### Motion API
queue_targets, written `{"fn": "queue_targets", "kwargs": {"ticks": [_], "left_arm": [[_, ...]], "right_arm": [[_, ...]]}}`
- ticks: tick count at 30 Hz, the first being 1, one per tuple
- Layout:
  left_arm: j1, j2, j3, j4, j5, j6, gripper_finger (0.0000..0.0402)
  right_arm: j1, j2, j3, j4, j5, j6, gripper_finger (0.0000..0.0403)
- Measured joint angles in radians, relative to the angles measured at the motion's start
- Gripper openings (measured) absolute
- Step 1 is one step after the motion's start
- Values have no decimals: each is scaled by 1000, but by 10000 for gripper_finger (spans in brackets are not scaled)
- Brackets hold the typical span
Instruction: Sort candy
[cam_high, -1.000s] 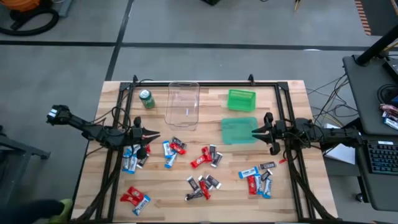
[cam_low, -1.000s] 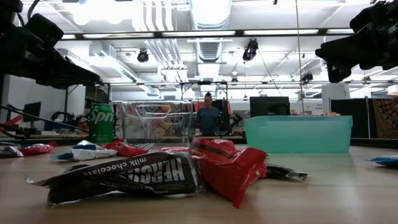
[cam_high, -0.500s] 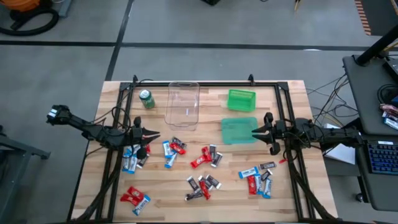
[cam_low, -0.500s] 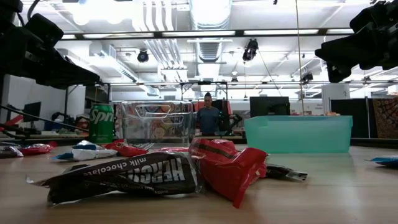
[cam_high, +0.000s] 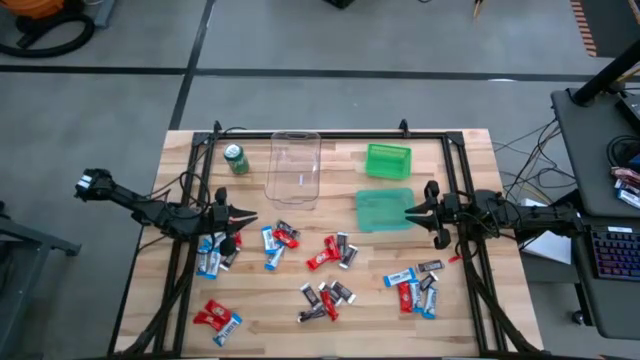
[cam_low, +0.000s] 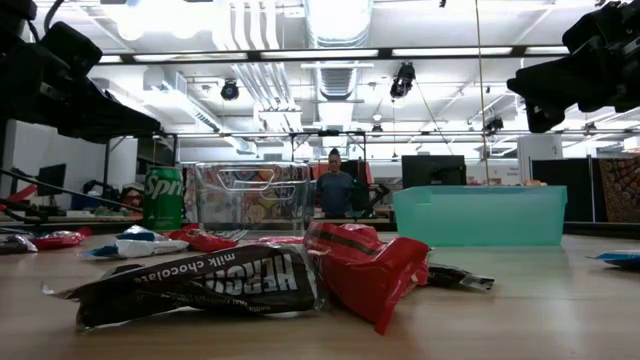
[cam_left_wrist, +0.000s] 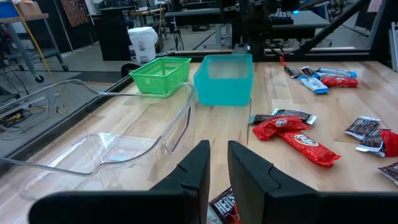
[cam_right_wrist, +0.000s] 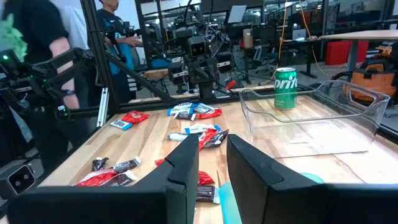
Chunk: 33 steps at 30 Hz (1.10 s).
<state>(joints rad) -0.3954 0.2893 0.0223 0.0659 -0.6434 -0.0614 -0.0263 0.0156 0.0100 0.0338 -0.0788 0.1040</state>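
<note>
Many small wrapped candy bars lie flat in loose clusters on the wooden table: blue-and-white and dark ones (cam_high: 212, 255) under my left gripper, red and dark ones mid-table (cam_high: 330, 250) and nearer the front (cam_high: 325, 298), a group at the right (cam_high: 415, 285) and three at the near left (cam_high: 218, 318). In the low view a dark chocolate wrapper (cam_low: 200, 280) and a red one (cam_low: 370, 265) lie closest. My left gripper (cam_high: 240, 218) (cam_left_wrist: 218, 149) hovers slightly open above the left cluster. My right gripper (cam_high: 410, 212) (cam_right_wrist: 212, 144) hovers slightly open over the teal bin's right edge.
A clear plastic bin (cam_high: 293, 168), a green basket (cam_high: 388, 160) and a teal bin (cam_high: 383, 210) stand toward the table's far side. A green soda can (cam_high: 236, 159) stands upright left of the clear bin. A person (cam_low: 335, 188) stands in the room behind.
</note>
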Motion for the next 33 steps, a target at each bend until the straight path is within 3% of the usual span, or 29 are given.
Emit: {"fn": "queue_targets", "kwargs": {"ticks": [13,33], "left_arm": [[0,0,0,0,0,0,40],[0,0,0,16,2,-11,40]], "right_arm": [[0,0,0,0,0,0,89],[0,0,0,0,0,0,80]]}}
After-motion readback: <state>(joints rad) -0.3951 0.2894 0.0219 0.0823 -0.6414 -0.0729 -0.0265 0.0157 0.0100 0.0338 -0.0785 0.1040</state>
